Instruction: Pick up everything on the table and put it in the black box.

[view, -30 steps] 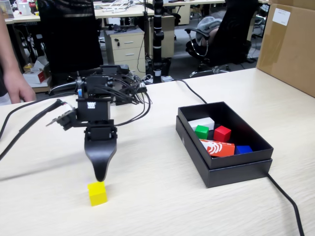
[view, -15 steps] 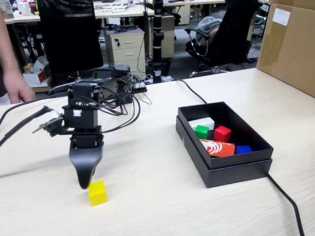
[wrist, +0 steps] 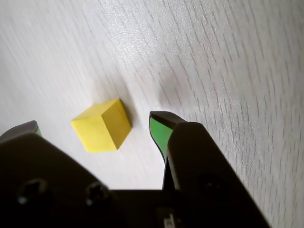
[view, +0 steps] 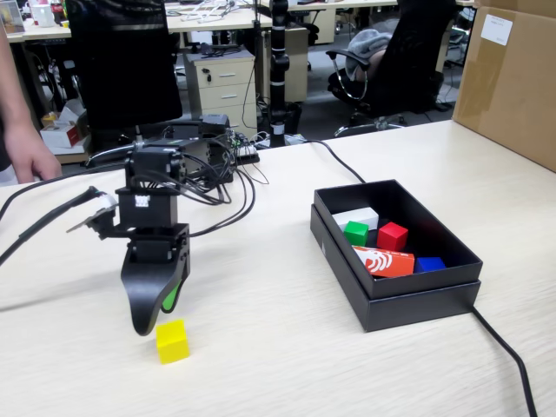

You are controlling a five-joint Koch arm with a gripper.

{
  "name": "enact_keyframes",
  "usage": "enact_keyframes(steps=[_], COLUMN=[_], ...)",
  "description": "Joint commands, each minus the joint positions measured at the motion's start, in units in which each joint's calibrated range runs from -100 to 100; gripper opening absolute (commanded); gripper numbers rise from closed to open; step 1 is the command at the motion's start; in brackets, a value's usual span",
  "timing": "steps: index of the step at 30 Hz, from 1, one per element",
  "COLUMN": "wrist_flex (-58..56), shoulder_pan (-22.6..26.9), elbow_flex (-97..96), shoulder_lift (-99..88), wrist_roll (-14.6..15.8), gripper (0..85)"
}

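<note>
A yellow cube (view: 172, 340) sits on the beige table (view: 278, 347) near the front left. My gripper (view: 155, 320) hangs just above and behind it, jaws open and empty. In the wrist view the yellow cube (wrist: 101, 126) lies on the table between the two open jaws of the gripper (wrist: 96, 124), touching neither. The black box (view: 339, 243) stands to the right. Inside it are the green cube (view: 356, 233) and the red cube (view: 393, 236), along with a white block (view: 356, 215), a red-orange packet (view: 384, 261) and a blue piece (view: 429, 264).
A brown cardboard box (view: 512, 78) stands at the back right. Black cables (view: 221, 187) trail behind the arm, and one cable (view: 504, 347) runs from the black box to the front right. A person's hand (view: 30, 156) rests at the left table edge.
</note>
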Motion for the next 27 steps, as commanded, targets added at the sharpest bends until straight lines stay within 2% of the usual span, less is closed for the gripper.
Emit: enact_keyframes(steps=[1, 13, 27], wrist_flex=[1.97, 2.14, 2.48], shoulder_pan=[0.29, 2.25, 1.17], elbow_flex=[4.21, 4.66, 4.84], shoulder_lift=[-1.02, 0.70, 1.73], wrist_roll=[-0.15, -0.20, -0.83], gripper=[46.7, 46.7, 46.7])
